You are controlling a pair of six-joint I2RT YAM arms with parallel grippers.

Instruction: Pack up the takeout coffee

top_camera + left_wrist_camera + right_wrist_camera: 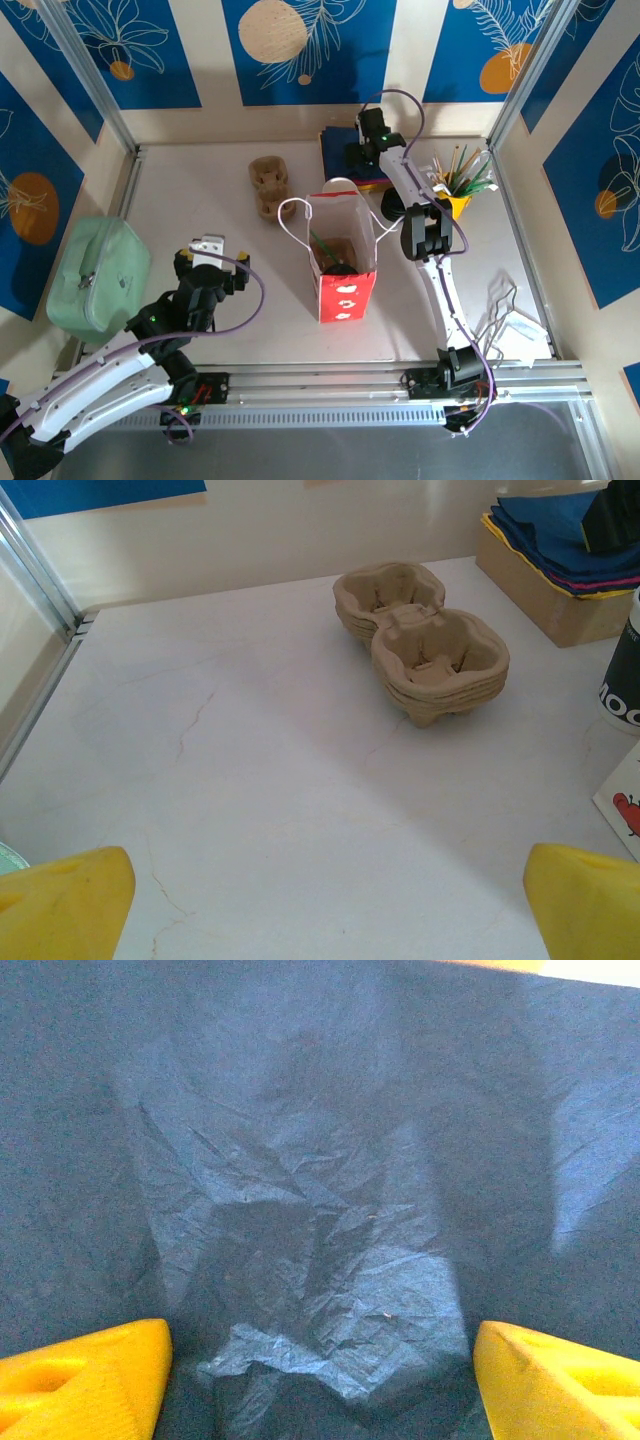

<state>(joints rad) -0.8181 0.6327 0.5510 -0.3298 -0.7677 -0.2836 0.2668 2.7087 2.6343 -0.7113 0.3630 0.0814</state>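
Observation:
At the right edge of the left wrist view stands a white cup with a dark band, the takeout coffee (622,670). It is cut off by the frame and its lid is out of frame. It stands beside the corner of the red-and-white paper bag (622,802), which stands open mid-table (346,290). Something dark lies inside the bag. My left gripper (207,250) (325,910) hovers open over bare table, left of the bag. At the back, my right gripper (362,150) (320,1380) hangs open just above the crinkled top sheet of a dark blue napkin stack (320,1190).
A stack of two-cup pulp carriers (268,185) (425,645) sits behind and left of the bag. A green pouch (95,275) lies at the left edge. At the right are a yellow cup of stir sticks (460,190) and wire pieces (505,310). The napkins rest on a cardboard box (545,595).

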